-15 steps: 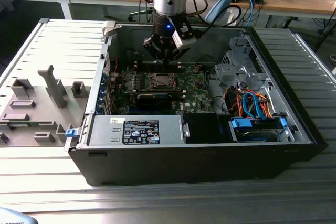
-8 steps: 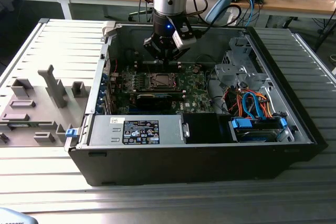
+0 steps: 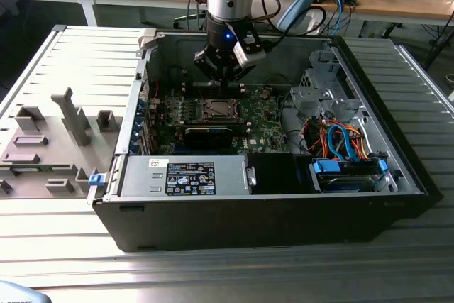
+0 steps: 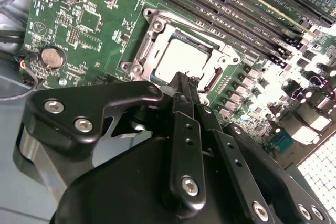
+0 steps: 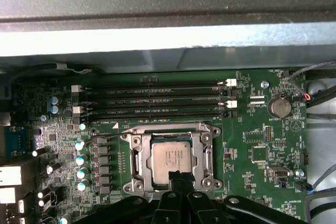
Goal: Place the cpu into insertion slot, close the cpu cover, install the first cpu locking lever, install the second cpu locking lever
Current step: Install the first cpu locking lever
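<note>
Inside the open black computer case (image 3: 269,214), the black gripper (image 5: 180,176) hung with jaws pressed together over the edge of the dark, silver-rimmed insertion slot (image 5: 137,157). The silver-grey square cpu (image 5: 172,157) lay seated there, with long black memory slots (image 5: 152,98) alongside.

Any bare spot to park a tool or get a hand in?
Free: table slats in front of the case and on the exterior view's right of it. Crowded: motherboard around the cpu by the gripper; cables by the drive cage.
</note>
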Motion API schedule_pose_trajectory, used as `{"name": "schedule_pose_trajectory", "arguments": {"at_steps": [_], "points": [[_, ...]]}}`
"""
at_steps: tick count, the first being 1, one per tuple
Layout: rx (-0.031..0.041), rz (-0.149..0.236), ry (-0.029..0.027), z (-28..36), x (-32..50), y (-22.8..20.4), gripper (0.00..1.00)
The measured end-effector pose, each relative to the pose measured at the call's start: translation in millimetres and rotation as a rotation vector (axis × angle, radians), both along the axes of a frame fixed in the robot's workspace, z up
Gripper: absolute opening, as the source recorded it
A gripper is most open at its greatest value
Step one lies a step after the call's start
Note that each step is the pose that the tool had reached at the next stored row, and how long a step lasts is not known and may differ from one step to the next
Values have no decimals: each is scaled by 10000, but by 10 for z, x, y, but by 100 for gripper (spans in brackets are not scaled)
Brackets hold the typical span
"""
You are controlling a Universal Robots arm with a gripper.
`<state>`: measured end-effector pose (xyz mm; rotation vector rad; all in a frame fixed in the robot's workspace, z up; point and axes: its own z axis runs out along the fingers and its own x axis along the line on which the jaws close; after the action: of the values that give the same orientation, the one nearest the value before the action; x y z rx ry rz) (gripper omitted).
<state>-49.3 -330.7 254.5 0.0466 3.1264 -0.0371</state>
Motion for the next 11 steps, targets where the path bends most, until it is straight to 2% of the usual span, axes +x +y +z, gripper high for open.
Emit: {"name": "schedule_pose_trajectory", "arguments": {"at_steps": [6, 11], "points": [[83, 159, -2, -1, 0, 0, 11], [95, 376, 0, -1, 0, 0, 11]]}}
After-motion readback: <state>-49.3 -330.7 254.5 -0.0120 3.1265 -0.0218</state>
